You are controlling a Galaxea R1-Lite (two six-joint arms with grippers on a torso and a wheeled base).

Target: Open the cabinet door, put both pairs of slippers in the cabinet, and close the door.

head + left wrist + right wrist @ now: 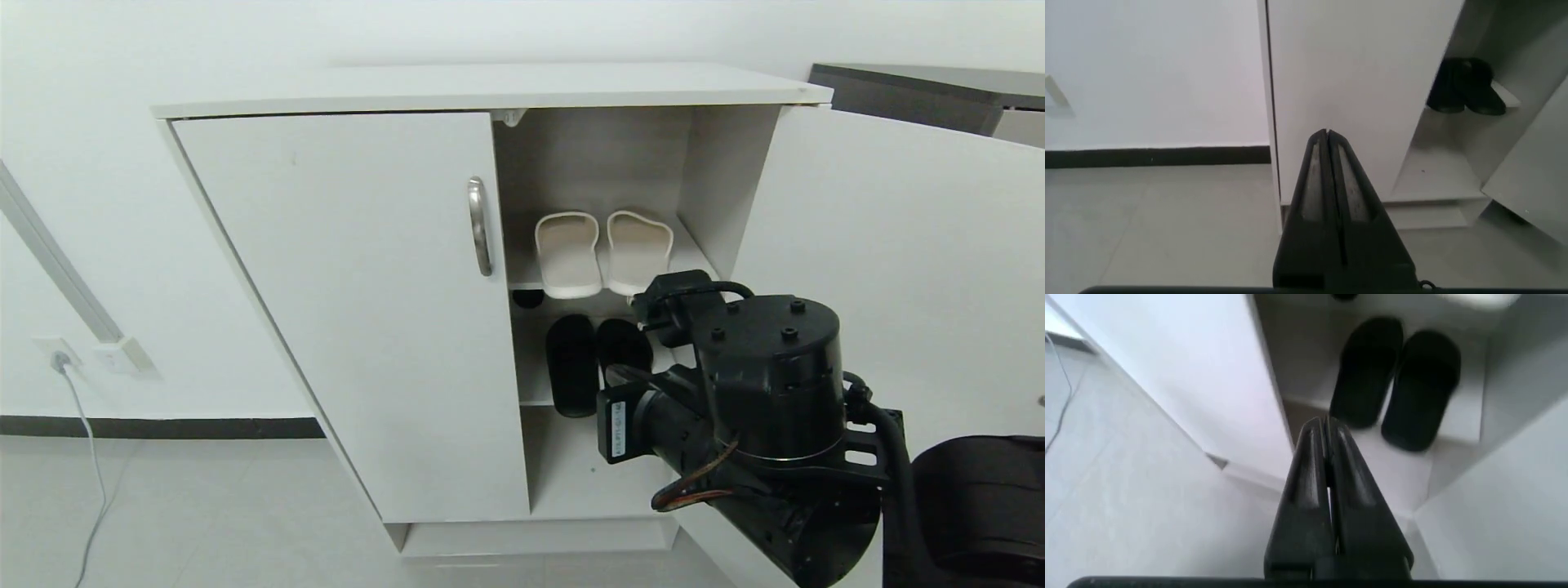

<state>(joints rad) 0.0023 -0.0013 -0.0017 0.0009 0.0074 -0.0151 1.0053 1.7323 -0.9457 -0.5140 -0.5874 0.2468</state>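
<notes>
Both pairs are sitting in the cabinet (490, 86): white slippers (602, 253) on the upper shelf (692, 263), black slippers (596, 363) just below. My right gripper (1328, 425) and left gripper (1326, 135) are hanging clenched, empty. I judge only the open right door (898, 269) is awaiting closing.

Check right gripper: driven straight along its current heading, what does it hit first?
Probably the black slippers on their shelf; the right gripper aims into the open cabinet beside the closed door. Depth unclear.

Way in via open right door (898, 269), room at bottom shelf (571, 482); higher up, white slippers (567, 255), black slippers (571, 365) in way.
</notes>
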